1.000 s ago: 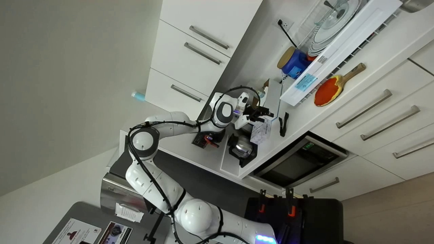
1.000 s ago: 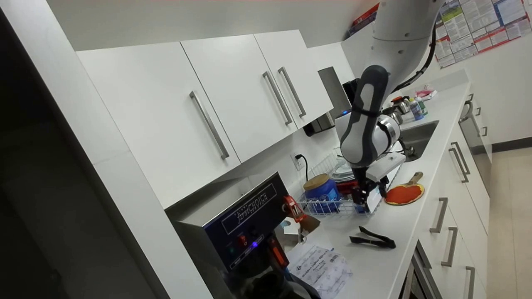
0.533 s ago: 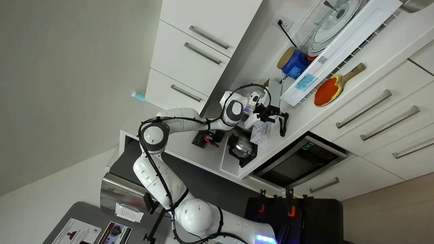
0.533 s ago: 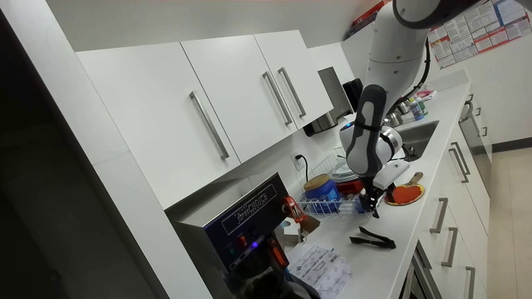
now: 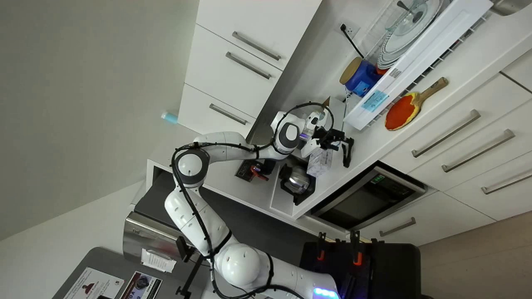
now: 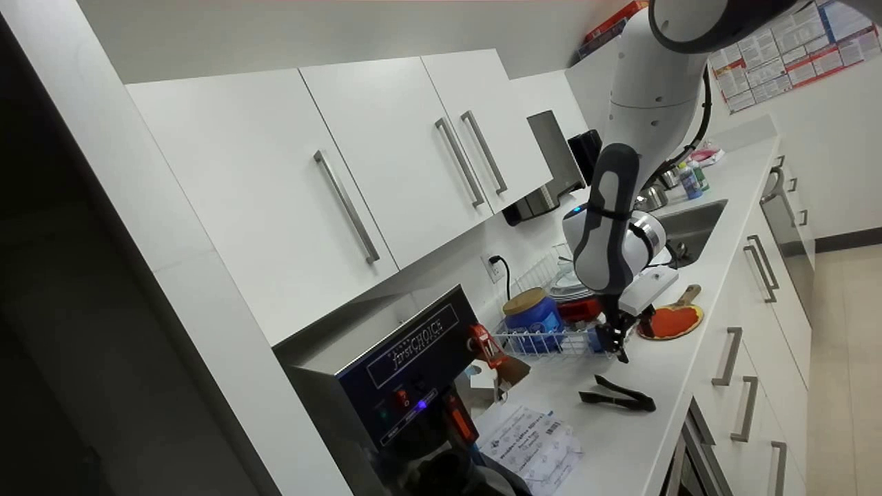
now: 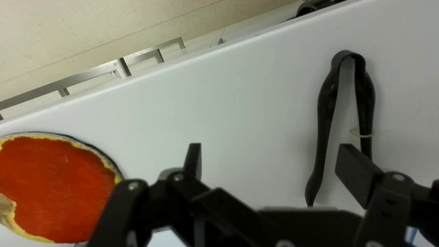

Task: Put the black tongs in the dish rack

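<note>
The black tongs (image 5: 347,158) lie spread in a V on the white counter, also seen in an exterior view (image 6: 632,402). In the wrist view the tongs (image 7: 325,99) are at the right; one leg shows between the fingers, and the other leg is partly hidden behind the right finger. My gripper (image 7: 271,152) is open and empty above the counter. In both exterior views the gripper (image 5: 344,143) (image 6: 634,336) is near the tongs, on the rack side in one of them. The pale dish rack (image 5: 419,62) holds plates; its wire end (image 6: 561,344) shows behind the gripper.
A red paddle-shaped board (image 5: 400,113) (image 7: 58,188) lies beside the rack. A blue jar (image 5: 360,79) stands in the rack's end. A white patterned box (image 5: 320,162) and a pot (image 5: 298,180) are near the tongs. A dark-fronted machine (image 6: 413,365) stands on the counter.
My gripper has moved away from the rack's front toward the tongs and a little lower. It has barely moved in the last half second. The tongs have not moved.
</note>
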Available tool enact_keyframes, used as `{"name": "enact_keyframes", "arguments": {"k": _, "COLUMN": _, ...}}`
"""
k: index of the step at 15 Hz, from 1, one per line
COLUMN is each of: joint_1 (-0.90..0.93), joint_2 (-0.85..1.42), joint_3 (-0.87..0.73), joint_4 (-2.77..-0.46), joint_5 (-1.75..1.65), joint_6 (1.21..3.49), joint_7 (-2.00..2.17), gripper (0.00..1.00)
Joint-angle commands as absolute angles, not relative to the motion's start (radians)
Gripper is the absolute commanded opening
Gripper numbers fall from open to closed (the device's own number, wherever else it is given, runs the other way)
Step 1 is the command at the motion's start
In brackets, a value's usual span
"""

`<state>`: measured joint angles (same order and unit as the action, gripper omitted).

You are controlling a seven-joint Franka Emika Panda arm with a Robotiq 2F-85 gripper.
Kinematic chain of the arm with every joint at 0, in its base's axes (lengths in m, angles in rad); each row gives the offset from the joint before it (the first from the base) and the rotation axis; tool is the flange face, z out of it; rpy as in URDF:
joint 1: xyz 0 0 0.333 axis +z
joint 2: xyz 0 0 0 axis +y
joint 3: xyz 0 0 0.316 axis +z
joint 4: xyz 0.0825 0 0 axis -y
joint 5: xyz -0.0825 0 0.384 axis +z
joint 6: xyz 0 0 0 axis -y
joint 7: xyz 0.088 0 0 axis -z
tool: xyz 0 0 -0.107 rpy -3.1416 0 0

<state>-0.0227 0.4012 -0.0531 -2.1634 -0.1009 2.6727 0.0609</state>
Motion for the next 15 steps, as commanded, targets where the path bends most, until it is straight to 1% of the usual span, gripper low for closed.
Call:
{"name": "enact_keyframes", "arguments": {"k": 1, "joint_1": 0.003, "joint_2": 0.418, "joint_3": -0.063, "joint_4": -2.14, "joint_5": -0.107, "joint_6": 2.685, "joint_7": 0.081, "gripper": 1.0}}
{"name": "enact_keyframes", "arguments": {"k": 15, "joint_1": 0.048, "joint_2": 0.625, "joint_3": -0.063, "joint_4": -1.953, "joint_5": -0.104, "joint_6": 2.693, "joint_7": 0.096, "gripper": 1.0}}
